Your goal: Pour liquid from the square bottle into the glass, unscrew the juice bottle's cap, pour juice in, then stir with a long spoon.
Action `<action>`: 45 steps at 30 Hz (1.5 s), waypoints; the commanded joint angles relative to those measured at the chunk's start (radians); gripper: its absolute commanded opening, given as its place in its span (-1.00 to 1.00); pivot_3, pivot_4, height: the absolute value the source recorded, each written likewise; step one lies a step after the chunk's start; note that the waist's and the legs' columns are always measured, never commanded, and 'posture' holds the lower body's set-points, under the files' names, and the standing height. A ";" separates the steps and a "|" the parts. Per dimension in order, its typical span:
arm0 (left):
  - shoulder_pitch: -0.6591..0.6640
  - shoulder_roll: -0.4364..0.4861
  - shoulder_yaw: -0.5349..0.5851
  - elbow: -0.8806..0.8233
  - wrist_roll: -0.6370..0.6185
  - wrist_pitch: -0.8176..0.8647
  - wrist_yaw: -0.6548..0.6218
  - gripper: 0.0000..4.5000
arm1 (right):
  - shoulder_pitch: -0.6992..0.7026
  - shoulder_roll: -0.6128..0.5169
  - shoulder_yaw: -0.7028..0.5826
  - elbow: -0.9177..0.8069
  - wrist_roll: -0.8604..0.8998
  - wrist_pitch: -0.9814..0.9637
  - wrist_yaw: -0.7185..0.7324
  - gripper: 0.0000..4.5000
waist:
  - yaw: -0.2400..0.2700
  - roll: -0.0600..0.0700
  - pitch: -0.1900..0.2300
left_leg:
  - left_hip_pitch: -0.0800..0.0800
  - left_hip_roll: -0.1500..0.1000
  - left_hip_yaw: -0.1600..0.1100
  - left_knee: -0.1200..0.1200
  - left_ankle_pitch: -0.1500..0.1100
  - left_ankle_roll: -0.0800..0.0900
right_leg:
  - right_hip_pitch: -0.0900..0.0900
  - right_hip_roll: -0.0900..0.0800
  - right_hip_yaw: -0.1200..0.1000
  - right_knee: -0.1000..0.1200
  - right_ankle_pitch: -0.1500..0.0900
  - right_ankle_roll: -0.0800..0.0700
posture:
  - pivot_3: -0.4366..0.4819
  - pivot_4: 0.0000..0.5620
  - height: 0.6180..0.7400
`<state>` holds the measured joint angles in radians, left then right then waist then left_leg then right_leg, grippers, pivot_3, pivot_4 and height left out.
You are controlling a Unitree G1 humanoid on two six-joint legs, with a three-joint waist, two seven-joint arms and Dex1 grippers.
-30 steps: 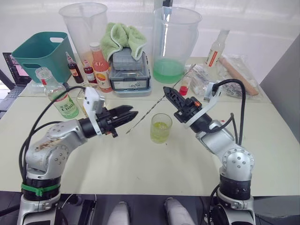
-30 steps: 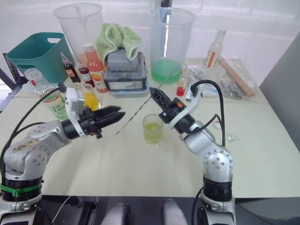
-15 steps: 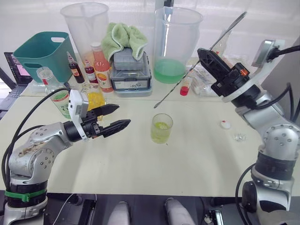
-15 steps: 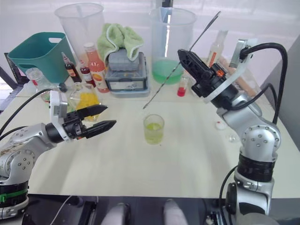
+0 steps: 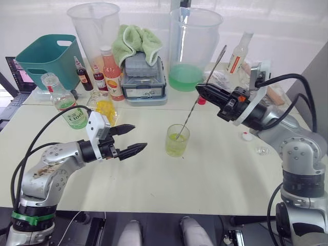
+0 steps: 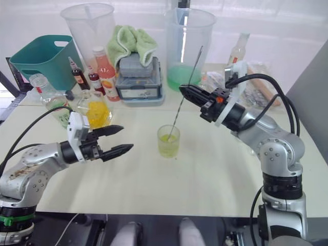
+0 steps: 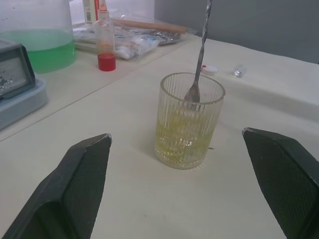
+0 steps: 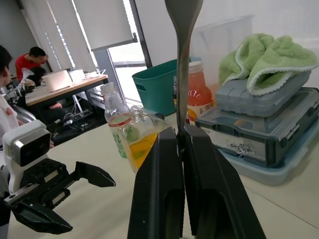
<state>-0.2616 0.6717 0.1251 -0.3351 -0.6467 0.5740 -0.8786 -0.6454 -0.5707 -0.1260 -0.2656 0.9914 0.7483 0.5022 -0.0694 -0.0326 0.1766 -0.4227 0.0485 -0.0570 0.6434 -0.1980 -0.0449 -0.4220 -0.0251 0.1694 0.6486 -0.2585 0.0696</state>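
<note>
Table [image 5: 154, 179]: pale, carrying everything below.
Pitchers: two, huge and clear, at the back; one [image 5: 195, 46] with green liquid at the bottom, the other [image 5: 95, 31] beside a teal bin [image 5: 43, 59].
Right gripper [image 5: 201, 90]: clamped tight on the long spoon [image 5: 197, 100], holding it steeply tilted, bowl end down inside the glass [image 5: 177, 140].
Left gripper [image 5: 134, 138]: spread wide, holding nothing, hovering just left of the glass, fingers pointing toward it.
Juice bottle [image 5: 65, 105]: uncapped, green-and-white label, low green liquid, standing at the left near the bin.
Square bottle [image 5: 104, 106]: yellow liquid inside, standing just right of the juice bottle.
Glass: ribbed, straight-sided, yellow-green liquid in the lower part, mid-table between both grippers.
Cap [image 5: 247, 136]: white, lying on the table well right of the glass, under the right arm.
Count: one glass, one spoon, one cap.
</note>
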 commanded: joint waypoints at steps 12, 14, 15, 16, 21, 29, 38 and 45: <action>0.010 -0.010 -0.033 -0.084 -0.003 0.012 0.033 0.98 | -0.019 -0.012 0.086 -0.031 -0.200 -0.073 0.179 -1.00 | 0.000 0.000 0.000 | 0.001 0.000 0.000 0.000 0.000 0.000 | 0.001 0.000 0.000 0.000 0.000 0.000 | -0.05 -0.47 0.80; 0.012 -0.011 -0.037 -0.087 -0.002 0.012 0.037 0.98 | -0.015 0.005 0.084 -0.036 -0.191 -0.065 0.183 -1.00 | 0.000 0.000 0.000 | 0.001 0.000 0.000 0.000 0.000 0.000 | 0.001 0.000 0.000 0.000 0.000 0.000 | -0.05 -0.47 0.80; 0.014 -0.011 -0.038 -0.091 -0.004 0.014 0.037 0.98 | -0.013 0.012 0.083 -0.038 -0.188 -0.063 0.185 -1.00 | 0.000 0.000 0.000 | 0.001 0.000 0.000 0.000 0.000 0.000 | 0.001 0.000 0.000 0.000 0.000 0.000 | -0.05 -0.47 0.80; 0.018 -0.011 -0.041 -0.097 -0.005 0.015 0.037 0.98 | -0.011 0.016 0.082 -0.041 -0.183 -0.058 0.188 -1.00 | -0.001 0.000 0.000 | 0.001 0.000 0.000 0.000 0.000 0.000 | 0.001 0.000 0.000 0.000 0.000 0.000 | -0.05 -0.47 0.80; 0.026 -0.009 -0.047 -0.101 -0.001 0.010 0.040 0.98 | 0.002 -0.027 0.120 -0.052 -0.230 -0.044 0.243 -1.00 | 0.000 0.000 0.000 | 0.001 0.000 0.000 0.000 0.000 0.000 | 0.001 0.000 0.000 0.000 0.000 0.000 | -0.05 -0.47 0.80; 0.027 -0.010 -0.052 -0.090 0.012 -0.001 0.040 0.98 | -0.071 -0.028 0.081 0.001 -0.251 -0.085 0.267 -1.00 | -0.002 0.000 0.000 | 0.003 0.000 0.000 0.001 0.000 0.000 | 0.002 0.000 0.000 0.000 0.000 0.000 | -0.05 -0.47 0.80; 0.022 -0.016 -0.057 -0.083 0.027 -0.010 0.039 0.98 | -0.118 0.059 0.111 0.052 -0.332 -0.140 0.236 -1.00 | -0.001 0.000 0.000 | 0.001 0.000 0.000 0.001 0.000 0.000 | 0.001 0.000 0.000 0.001 0.001 -0.001 | -0.05 -0.47 0.80; 0.028 -0.008 -0.056 -0.079 0.045 -0.026 0.030 0.98 | -0.107 0.107 0.114 0.042 -0.306 -0.068 0.225 -1.00 | -0.001 0.000 0.000 | 0.001 0.000 0.000 0.001 0.000 0.000 | 0.001 0.000 0.000 0.001 0.001 -0.001 | -0.05 -0.47 0.80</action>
<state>-0.2304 0.6578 0.0619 -0.4012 -0.6032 0.5700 -0.8422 -0.7457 -0.4652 0.0123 -0.1877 0.6532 0.6680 0.7336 -0.0706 -0.0328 0.1765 -0.4218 0.0485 -0.0574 0.6440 -0.1979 -0.0451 -0.4213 -0.0248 0.1692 0.6495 -0.2573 0.0688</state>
